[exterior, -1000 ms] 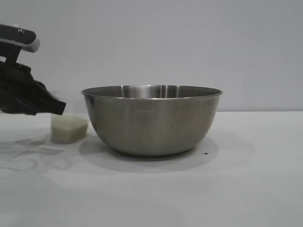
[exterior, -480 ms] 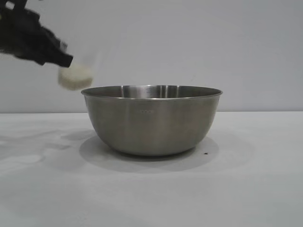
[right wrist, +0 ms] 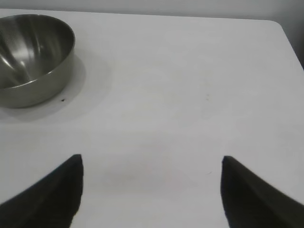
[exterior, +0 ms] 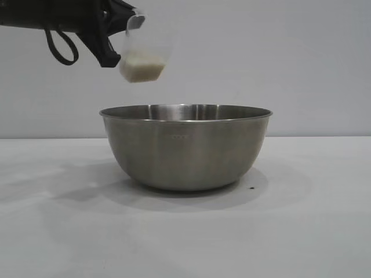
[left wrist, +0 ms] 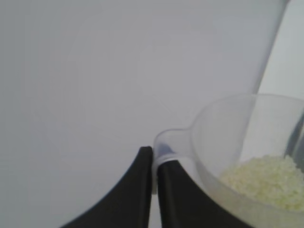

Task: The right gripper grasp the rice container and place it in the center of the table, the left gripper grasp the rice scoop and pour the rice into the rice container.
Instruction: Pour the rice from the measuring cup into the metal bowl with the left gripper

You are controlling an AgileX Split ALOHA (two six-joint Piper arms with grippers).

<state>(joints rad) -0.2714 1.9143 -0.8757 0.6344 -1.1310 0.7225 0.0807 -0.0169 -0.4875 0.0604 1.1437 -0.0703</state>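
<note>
The steel rice container [exterior: 185, 146] stands on the white table [exterior: 301, 231], empty inside as the right wrist view shows it [right wrist: 28, 57]. Above its left rim hangs the translucent rice scoop [exterior: 145, 55], held upright with rice [exterior: 141, 70] in its bottom. My left gripper [exterior: 119, 26] is shut on the scoop's handle [left wrist: 164, 147]; the rice [left wrist: 266, 178] lies pale in the scoop [left wrist: 237, 142]. My right gripper [right wrist: 152, 164] is open over bare table, away from the container, with nothing between its fingers.
A tiny dark speck [exterior: 251, 187] lies on the table by the container's base. The table's far edge and rounded corner [right wrist: 280, 23] show in the right wrist view. A grey wall stands behind.
The left gripper lifted the scoop from the table beside the container, up and to the right, until it hangs over the container's left rim. The right gripper has not moved.
</note>
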